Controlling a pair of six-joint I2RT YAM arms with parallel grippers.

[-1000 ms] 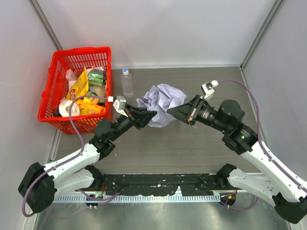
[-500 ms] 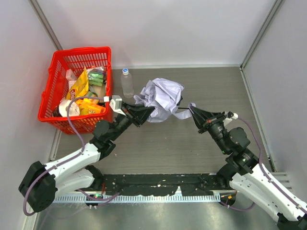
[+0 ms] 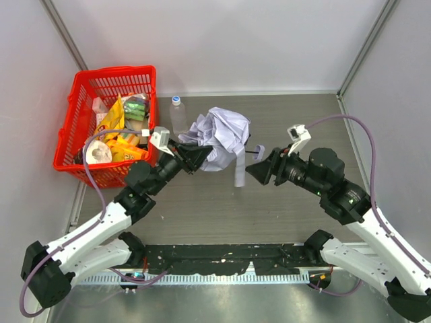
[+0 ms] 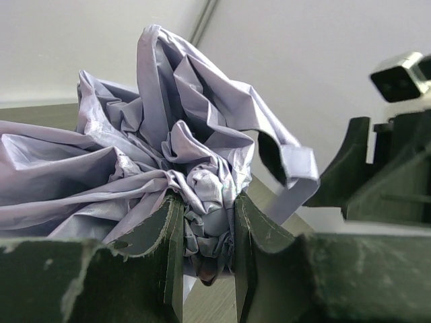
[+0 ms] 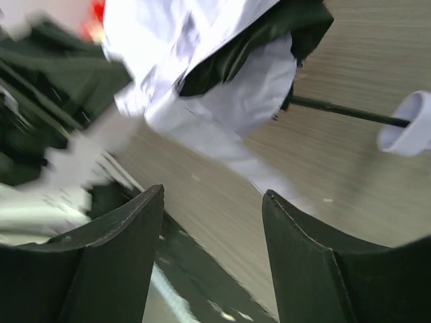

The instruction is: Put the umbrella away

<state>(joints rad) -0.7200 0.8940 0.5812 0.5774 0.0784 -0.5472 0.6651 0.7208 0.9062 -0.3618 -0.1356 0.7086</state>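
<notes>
The umbrella point(image 3: 220, 136) is a crumpled bundle of pale lavender fabric held above the table's middle. My left gripper point(image 3: 201, 157) is shut on a bunched fold of its canopy; in the left wrist view the fabric point(image 4: 168, 141) is pinched between the jaws of the left gripper point(image 4: 205, 212). A light strap point(image 3: 240, 168) hangs loose from the bundle, and a thin black shaft point(image 3: 254, 152) pokes out to the right. My right gripper point(image 3: 252, 173) stands open just right of the strap, holding nothing. In the right wrist view, the right gripper point(image 5: 212, 194) has only table between its fingers, with the canopy point(image 5: 202, 60) and shaft point(image 5: 343, 112) beyond.
A red basket point(image 3: 114, 70) with snack packs stands at the back left. A clear bottle point(image 3: 178, 116) stands upright between the basket and the umbrella. Grey walls close in the table on the left, back and right.
My right gripper has opened and let go of the umbrella's strap, which now hangs down. The right arm has drawn back slightly. The left gripper still holds the canopy.
</notes>
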